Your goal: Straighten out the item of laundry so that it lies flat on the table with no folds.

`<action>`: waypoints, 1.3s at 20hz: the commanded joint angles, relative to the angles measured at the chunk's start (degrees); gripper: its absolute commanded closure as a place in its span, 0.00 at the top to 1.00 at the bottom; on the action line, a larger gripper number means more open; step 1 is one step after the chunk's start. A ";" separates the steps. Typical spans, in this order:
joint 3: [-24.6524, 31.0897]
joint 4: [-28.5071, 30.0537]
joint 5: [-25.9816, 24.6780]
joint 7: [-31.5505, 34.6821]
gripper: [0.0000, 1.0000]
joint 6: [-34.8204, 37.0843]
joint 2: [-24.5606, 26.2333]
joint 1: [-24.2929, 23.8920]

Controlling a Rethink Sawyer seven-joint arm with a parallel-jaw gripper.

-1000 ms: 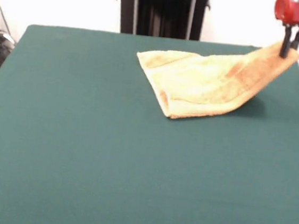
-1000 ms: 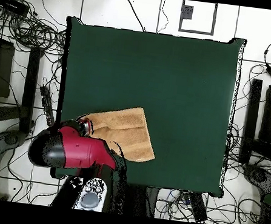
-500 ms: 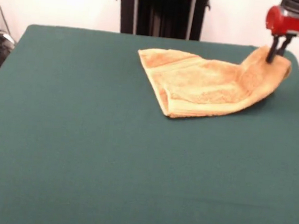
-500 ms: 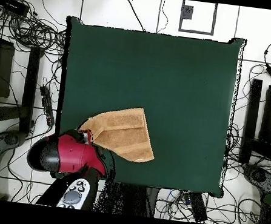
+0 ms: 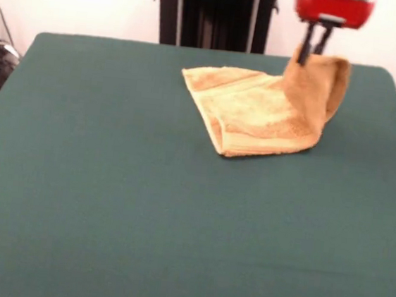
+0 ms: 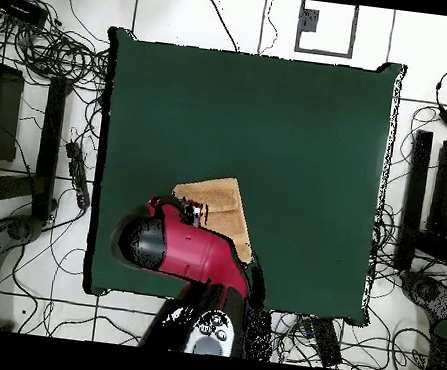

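Gripper [image 5: 305,58] pinches a raised corner of the folded towel [image 5: 258,116] on the table [image 5: 107,203]

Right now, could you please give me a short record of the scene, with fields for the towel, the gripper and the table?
towel: orange-tan towel, folded, mostly lying on the table, one corner lifted and draped upright
gripper: gripper shut on the towel's raised corner, above the rest of the towel
table: table covered in dark green cloth
towel position: near the edge on the robot's side, well inside the table's corners
task state: not flat, folds remain
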 commanded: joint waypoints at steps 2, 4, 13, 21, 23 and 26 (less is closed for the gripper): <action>3.93 -8.31 -0.28 7.79 0.00 11.01 1.77 1.12; 4.75 -8.16 1.05 9.86 0.00 9.49 1.95 1.95; -0.59 -10.27 5.16 18.48 0.00 6.54 2.76 10.34; -3.21 -14.76 0.88 7.42 0.00 9.15 1.26 5.92; -3.04 -17.79 0.65 6.07 0.00 11.48 1.41 4.90; -0.71 -22.32 -0.04 3.15 0.00 18.66 2.38 2.11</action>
